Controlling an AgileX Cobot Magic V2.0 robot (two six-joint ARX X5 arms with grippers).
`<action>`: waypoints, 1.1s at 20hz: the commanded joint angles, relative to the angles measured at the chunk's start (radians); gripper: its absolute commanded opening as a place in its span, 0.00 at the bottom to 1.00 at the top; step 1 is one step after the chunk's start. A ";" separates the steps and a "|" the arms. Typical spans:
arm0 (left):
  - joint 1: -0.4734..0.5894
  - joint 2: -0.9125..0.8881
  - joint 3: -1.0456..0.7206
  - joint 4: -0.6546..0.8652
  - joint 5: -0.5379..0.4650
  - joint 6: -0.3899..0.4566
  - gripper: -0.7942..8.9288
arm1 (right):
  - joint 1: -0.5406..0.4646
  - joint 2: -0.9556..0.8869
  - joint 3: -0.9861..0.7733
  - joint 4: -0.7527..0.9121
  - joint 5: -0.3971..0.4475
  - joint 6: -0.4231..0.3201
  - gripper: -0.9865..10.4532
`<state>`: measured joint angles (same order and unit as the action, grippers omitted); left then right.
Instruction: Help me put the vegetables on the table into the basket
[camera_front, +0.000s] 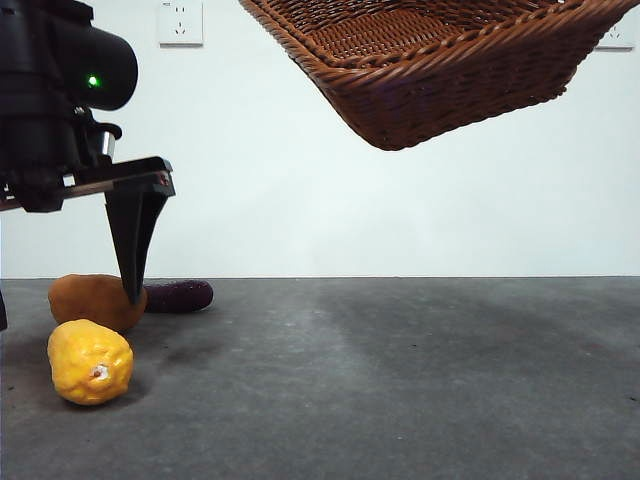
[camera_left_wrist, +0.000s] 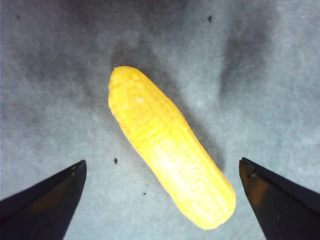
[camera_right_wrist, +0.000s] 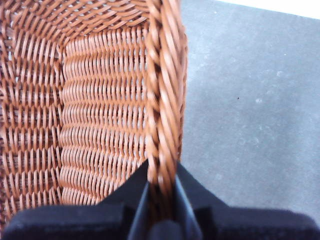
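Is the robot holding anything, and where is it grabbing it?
The right hand grips the basket by its braided rim, lifted off the table. The left hand holds nothing.

A plain white wall (camera_front: 330, 200) stood behind everything, evenly lit and unmarked apart from its fittings. A white power socket (camera_front: 180, 22) sat high on it toward one side (a second white plate (camera_front: 620, 38) showed at the opposite upper edge, mostly cut off). Below ran the dark grey, mottled worktop (camera_front: 420, 380), carrying soft blurred shadows under diffuse light.
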<state>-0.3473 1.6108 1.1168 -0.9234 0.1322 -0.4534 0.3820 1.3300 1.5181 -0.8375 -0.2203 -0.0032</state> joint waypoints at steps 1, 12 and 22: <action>-0.020 0.022 -0.003 0.008 -0.003 -0.049 0.66 | 0.002 -0.013 0.002 0.020 -0.011 -0.003 0.08; -0.071 0.074 -0.003 0.006 -0.018 -0.084 0.19 | 0.002 -0.013 0.002 -0.003 -0.011 -0.026 0.08; -0.096 0.061 -0.003 0.043 -0.029 0.055 0.07 | 0.002 -0.012 0.002 -0.042 -0.008 -0.032 0.08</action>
<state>-0.4416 1.6760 1.1168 -0.8898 0.1093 -0.4503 0.3820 1.3285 1.5181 -0.8944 -0.2192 -0.0383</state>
